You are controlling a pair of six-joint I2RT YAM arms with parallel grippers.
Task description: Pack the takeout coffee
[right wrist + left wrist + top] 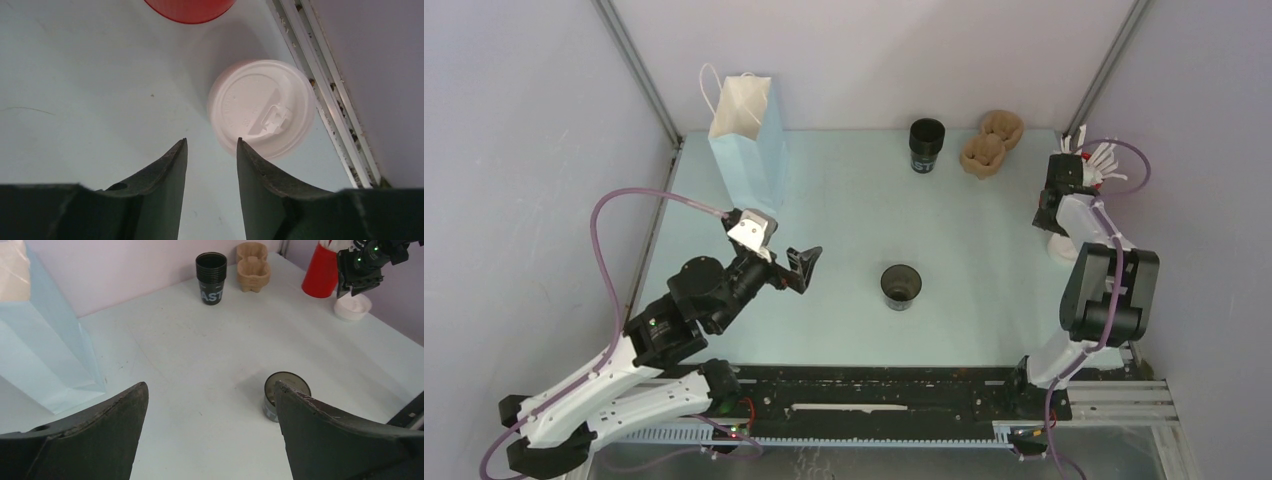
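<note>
No cup with a lid on it is in view. A lidless black cup (901,286) stands mid-table; it also shows in the left wrist view (286,395), just behind my right fingertip. A white domed lid (261,108) lies alone on the table by the right rail, also seen from above (1060,247). My right gripper (211,140) is open with a narrow gap, empty, hovering just left of and short of the lid. My left gripper (210,385) is wide open and empty, above the table left of the lidless cup.
A light blue paper bag (746,135) stands at the back left. A stack of black cups (926,145) and brown cardboard carriers (991,142) sit at the back. A red cup of white sticks (1096,165) stands behind the lid. A metal rail (325,100) runs right of the lid.
</note>
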